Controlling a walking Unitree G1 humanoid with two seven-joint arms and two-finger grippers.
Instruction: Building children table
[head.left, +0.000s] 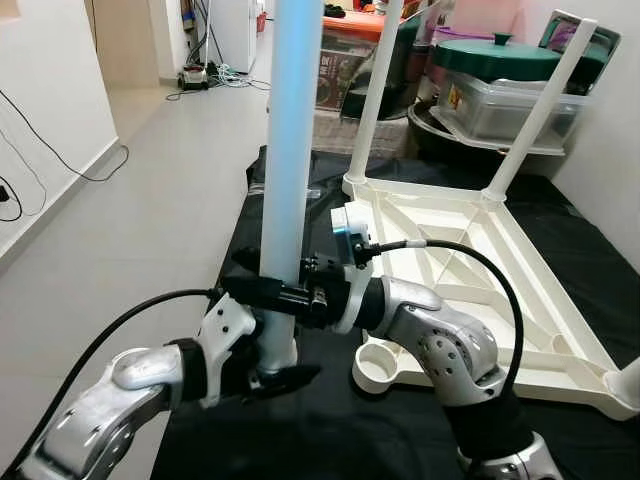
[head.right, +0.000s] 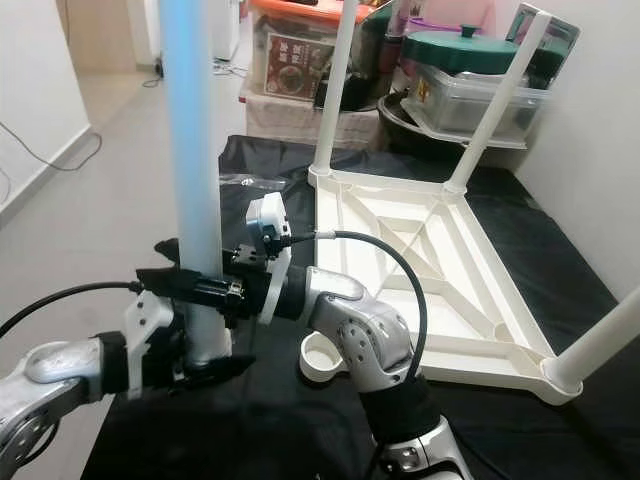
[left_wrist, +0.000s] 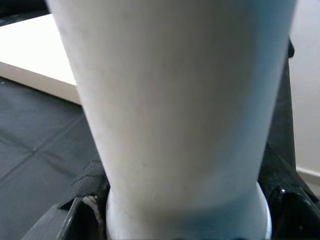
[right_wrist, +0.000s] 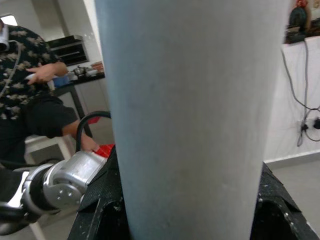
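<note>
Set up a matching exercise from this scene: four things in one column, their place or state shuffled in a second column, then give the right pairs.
Things:
1. Loose table leg
2. Upturned white tabletop
3. Empty corner socket
4. Green lid

Places or states:
A. On a clear storage box behind the mat
B. Held upright by the left gripper and right gripper
C. Lying upside down on the black mat
D. Open ring beside the right arm

Pairs: 1-B, 2-C, 3-D, 4-A

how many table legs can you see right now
4: one leg upright in both grippers, two fitted at the upturned tabletop's far corners, one at its near right corner.
</note>
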